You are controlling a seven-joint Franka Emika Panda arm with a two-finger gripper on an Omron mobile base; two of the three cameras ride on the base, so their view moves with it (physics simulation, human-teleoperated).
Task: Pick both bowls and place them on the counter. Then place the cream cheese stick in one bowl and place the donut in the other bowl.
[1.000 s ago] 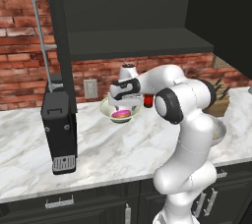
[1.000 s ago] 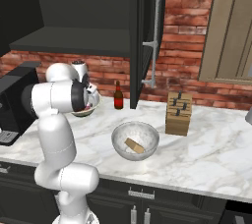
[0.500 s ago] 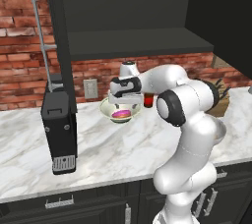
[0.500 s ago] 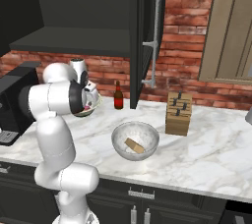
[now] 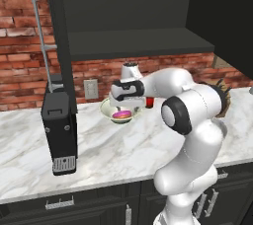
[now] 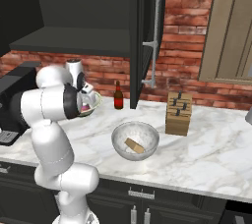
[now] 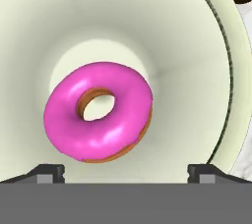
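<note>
Lying flat in the cream, flared-rim bowl [image 7: 187,46], directly beneath the two-finger gripper [image 7: 125,171], is the pink-iced ring donut [image 7: 98,112]. Fingers are held wide apart, nothing gripped. A straight upward withdrawal is judged sufficient.

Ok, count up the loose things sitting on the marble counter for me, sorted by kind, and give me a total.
Bowls: 2, the cream bowl and the grey marbled bowl
Food items: 2, the pink donut in the cream bowl and the tan cream cheese stick in the marbled bowl
Bottles: 1, the dark bottle
Knife blocks: 1, the wooden knife block
Coffee machines: 1, the black machine
Total: 7
</note>
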